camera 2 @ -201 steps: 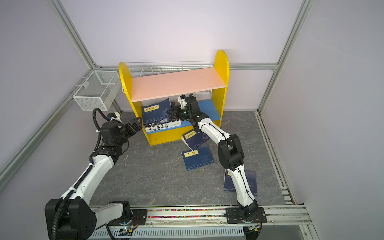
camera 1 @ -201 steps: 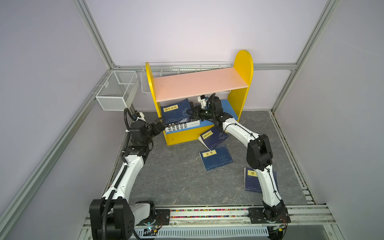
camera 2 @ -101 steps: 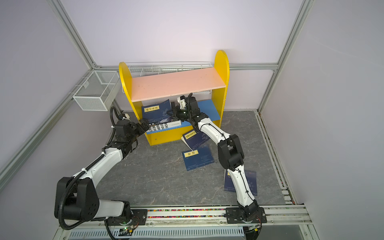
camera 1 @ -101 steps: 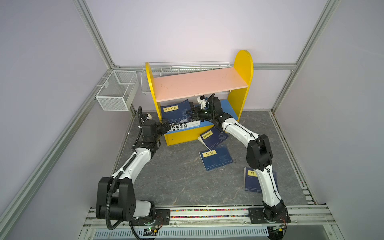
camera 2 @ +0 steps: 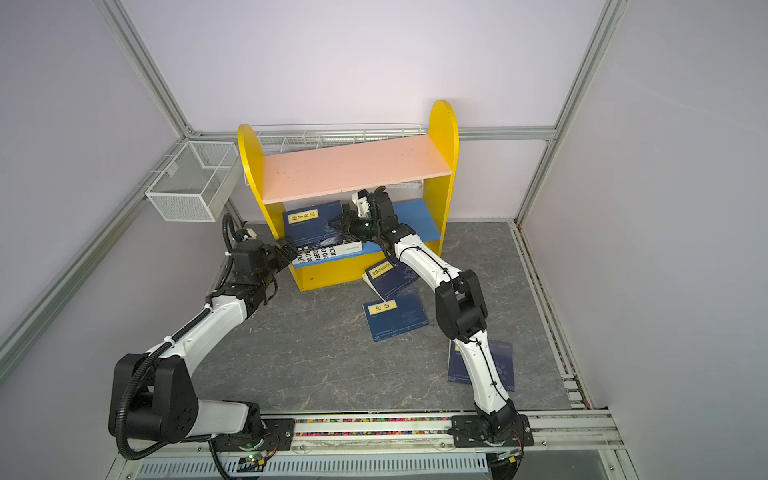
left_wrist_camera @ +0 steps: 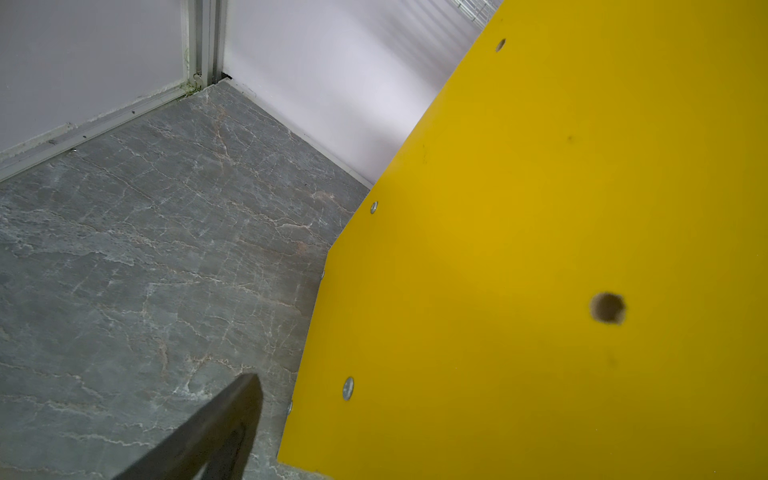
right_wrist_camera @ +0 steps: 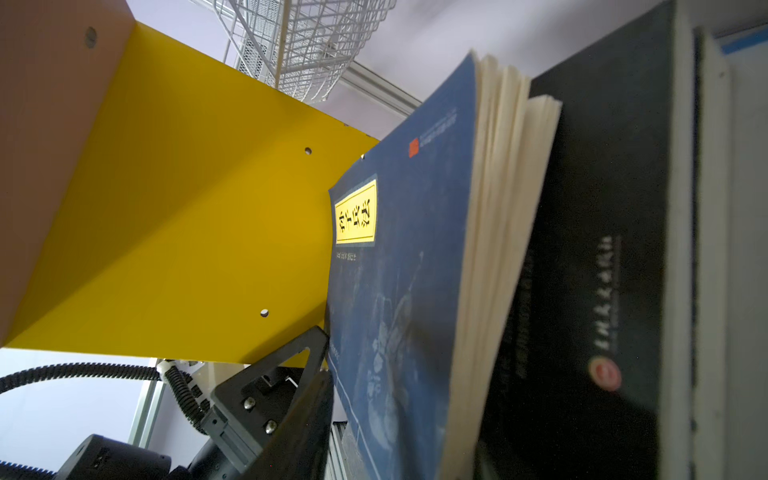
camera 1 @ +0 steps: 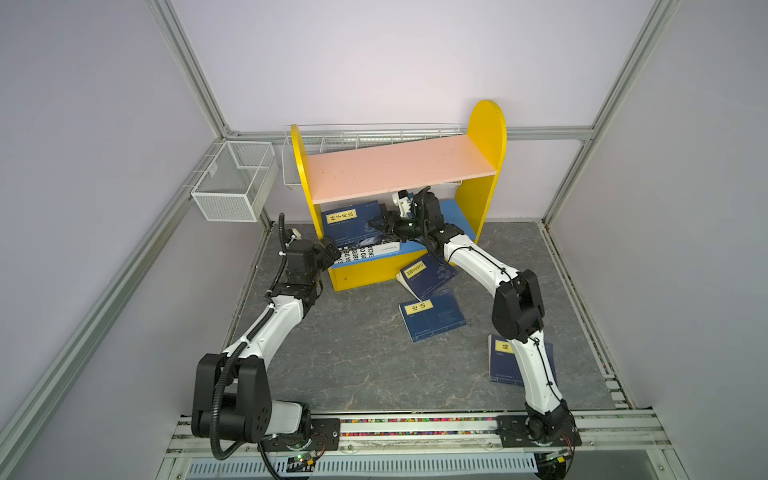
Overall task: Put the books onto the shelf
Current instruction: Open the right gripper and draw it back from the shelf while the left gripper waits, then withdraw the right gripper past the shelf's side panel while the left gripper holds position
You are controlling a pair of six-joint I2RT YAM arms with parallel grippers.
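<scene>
The floor (camera 1: 353,357) is gray stone with thin pale lines, and pale walls stand all around.

In both top views the shelf (camera 1: 395,166) (camera 2: 353,166) stands at the back wall. A wire basket (camera 1: 235,180) hangs off to its left. On the low blue board, a blue book (camera 1: 353,224) (camera 2: 309,226) lies tilted on top of a thick white book (camera 1: 361,254). The right gripper (camera 1: 379,227) (camera 2: 338,227) is under the pink board, at the right edge of the blue book. I cannot tell how far apart its jaws are. The left gripper (camera 1: 330,249) (camera 2: 289,249) sits low at the shelf's left yellow side, with its jaws wide. On the floor, a leaning book (camera 1: 428,276) rests against the shelf front. A flat book (camera 1: 432,318) lies near it, and a third book (camera 1: 503,361) lies partly under the right arm.

In the left wrist view, the shelf's yellow side (left_wrist_camera: 540,249) fills half the picture. One dark finger (left_wrist_camera: 216,428) is just beside it, and the other finger does not show.

In the right wrist view, the blue book (right_wrist_camera: 399,270) has its pages fanned out and leans on a black book (right_wrist_camera: 602,270). One dark finger (right_wrist_camera: 303,415) is right at the blue cover. I cannot tell if it presses on the cover.
</scene>
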